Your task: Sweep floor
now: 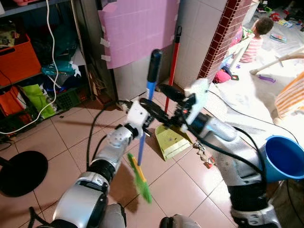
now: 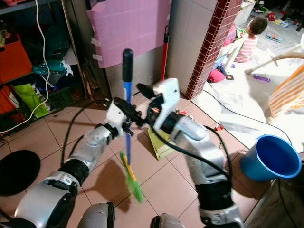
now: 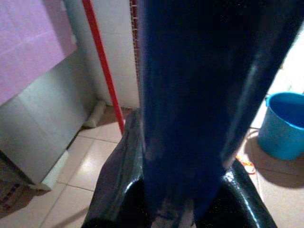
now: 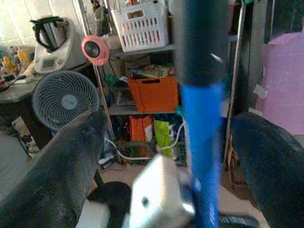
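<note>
The broom (image 1: pixel 147 118) stands nearly upright in front of the robot, its blue shaft topped by a black grip and its green bristles (image 1: pixel 141 183) down at the tiled floor (image 1: pixel 61 142). The left pincer (image 1: pixel 147 110) is closed on the broom's shaft about midway up; in the left wrist view the blue shaft sits wedged between the two black fingers (image 3: pixel 111 185). The right pincer (image 1: pixel 168 92) reaches in from the other side, just above the left one. In the right wrist view its fingers (image 4: pixel 52 166) stand spread on either side of the shaft without touching it, so it is open.

Just behind the broom a yellow dustpan (image 1: pixel 172 141) lies on the floor, and a red pole (image 1: pixel 174 61) leans against the white wall beside a pink sheet (image 1: pixel 137 28) taped up there. A blue bucket (image 1: pixel 285 156) stands to the robot's right, near a black cable. To the left are shelves with an orange bin (image 1: pixel 18 59) and a round black base (image 1: pixel 21 172) on the tiles. Far off to the right, beyond a brick pillar (image 1: pixel 223 38), a person (image 1: pixel 254 40) sits on the floor among toys.
</note>
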Tool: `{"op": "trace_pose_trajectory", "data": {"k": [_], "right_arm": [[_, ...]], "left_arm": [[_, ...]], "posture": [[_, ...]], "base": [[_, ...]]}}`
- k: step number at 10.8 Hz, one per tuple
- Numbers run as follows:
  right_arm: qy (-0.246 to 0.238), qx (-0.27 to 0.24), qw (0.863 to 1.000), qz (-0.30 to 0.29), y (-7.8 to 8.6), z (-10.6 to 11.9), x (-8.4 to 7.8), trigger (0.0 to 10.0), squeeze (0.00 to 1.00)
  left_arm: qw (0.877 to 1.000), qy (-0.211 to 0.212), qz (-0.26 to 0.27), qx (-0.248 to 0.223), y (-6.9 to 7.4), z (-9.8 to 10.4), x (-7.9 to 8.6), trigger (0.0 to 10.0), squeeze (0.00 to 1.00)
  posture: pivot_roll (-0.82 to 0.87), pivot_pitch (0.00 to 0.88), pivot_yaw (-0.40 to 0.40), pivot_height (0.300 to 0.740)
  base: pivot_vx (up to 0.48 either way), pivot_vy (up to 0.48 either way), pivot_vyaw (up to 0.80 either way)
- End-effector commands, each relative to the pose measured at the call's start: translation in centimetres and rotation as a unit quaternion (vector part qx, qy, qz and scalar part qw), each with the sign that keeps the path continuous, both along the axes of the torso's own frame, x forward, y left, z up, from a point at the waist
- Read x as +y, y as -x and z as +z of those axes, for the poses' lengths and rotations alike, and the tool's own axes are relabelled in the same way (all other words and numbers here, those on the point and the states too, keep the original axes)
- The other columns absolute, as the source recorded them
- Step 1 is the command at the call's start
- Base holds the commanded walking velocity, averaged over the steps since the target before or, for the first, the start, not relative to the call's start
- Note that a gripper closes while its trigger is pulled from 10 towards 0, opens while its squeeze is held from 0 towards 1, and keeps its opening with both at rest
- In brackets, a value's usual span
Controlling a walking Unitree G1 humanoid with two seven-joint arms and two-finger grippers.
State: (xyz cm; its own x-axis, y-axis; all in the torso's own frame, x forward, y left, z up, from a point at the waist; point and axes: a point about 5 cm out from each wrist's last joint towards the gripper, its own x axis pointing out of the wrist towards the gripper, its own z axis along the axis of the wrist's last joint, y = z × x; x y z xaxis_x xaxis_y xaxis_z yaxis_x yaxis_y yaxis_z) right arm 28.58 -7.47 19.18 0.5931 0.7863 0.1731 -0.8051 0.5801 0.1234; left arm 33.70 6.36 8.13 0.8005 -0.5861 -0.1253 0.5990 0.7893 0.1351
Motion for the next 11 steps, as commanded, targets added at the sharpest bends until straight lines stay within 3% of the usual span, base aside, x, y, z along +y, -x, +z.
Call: {"op": "trace_pose_trajectory", "data": {"k": [1, 2, 5, 6, 11], "right_arm": [[0.005, -0.008, 1.0, -0.002, -0.1, 0.3, 0.3, 10.0, 0.0], [-0.003, -0.007, 1.0, -0.019, -0.6, 0.1, 1.4, 10.0, 0.0], [-0.007, 0.002, 0.999, -0.035, -1.2, -0.2, 2.5, 10.0, 0.0], [-0.02, 0.009, 0.998, -0.052, -1.7, 0.0, 2.6, 0.0, 0.0], [-0.029, 0.006, 0.997, -0.066, -3.1, 1.0, 2.6, 0.0, 0.0]], "left_arm": [[1.0, -0.001, -0.011, -0.024, -0.3, 1.0, -0.5, 0.0, 0.0], [1.0, 0.002, -0.017, -0.022, -0.2, 0.9, -1.3, 0.0, 0.0], [0.999, 0.007, -0.022, -0.022, -0.2, 1.1, -2.2, 0.0, 0.0], [0.999, 0.008, -0.024, -0.022, -0.1, 1.1, -2.4, 0.0, 0.0], [0.999, 0.006, -0.029, -0.013, 0.2, 0.6, -2.6, 0.0, 0.0]], "posture": [[-0.04, 0.075, -0.018, 0.74], [-0.03, 0.077, -0.021, 0.74], [-0.03, 0.077, -0.021, 0.74], [-0.04, 0.079, -0.021, 0.74], [-0.04, 0.079, -0.02, 0.74]], "base": [[0.0, 0.0, 0.0], [0.0, 0.0, 0.0], [0.0, 0.0, 0.0], [0.0, 0.0, 0.0], [0.0, 0.0, 0.0]]}}
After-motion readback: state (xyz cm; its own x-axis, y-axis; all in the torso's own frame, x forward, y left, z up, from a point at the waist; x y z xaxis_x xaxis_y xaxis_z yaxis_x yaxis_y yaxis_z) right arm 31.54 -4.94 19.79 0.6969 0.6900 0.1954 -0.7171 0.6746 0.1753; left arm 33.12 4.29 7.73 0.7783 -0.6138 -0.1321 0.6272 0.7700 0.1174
